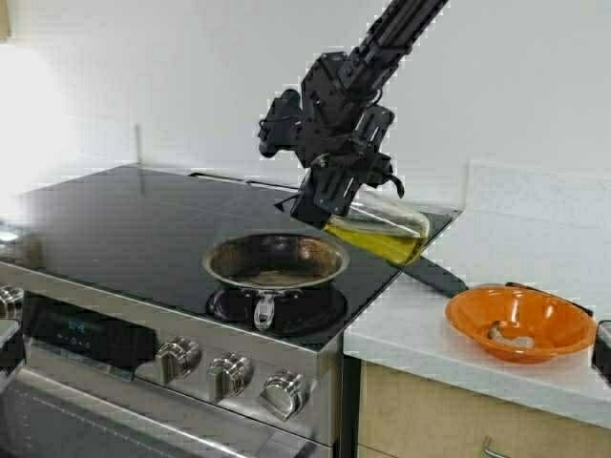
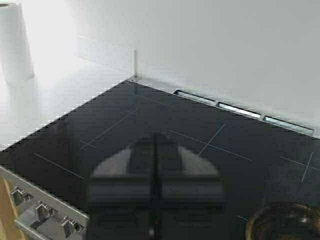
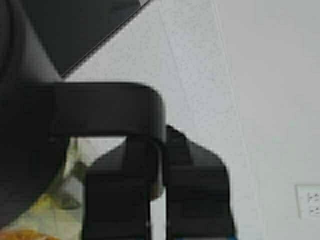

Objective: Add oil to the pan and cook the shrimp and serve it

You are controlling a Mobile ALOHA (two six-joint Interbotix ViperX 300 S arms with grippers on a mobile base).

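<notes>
Oil (image 1: 377, 239), apparently pinched by right pincer (image 1: 334, 196), tilts beside pan (image 1: 276, 262) rim.

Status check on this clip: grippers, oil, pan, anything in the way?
Right gripper shut on oil dispenser, tipped sideways above pan. Left gripper shut, idle over stovetop. Shrimp in orange bowl. Nothing obstructing.

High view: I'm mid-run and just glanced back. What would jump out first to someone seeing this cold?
The right gripper holds the oil dispenser tipped nearly on its side above the stovetop, lid end toward the pan, which sits on the front burner with its brown-stained inside. To the right, on the white counter, an orange bowl holds the pale shrimp.
</notes>
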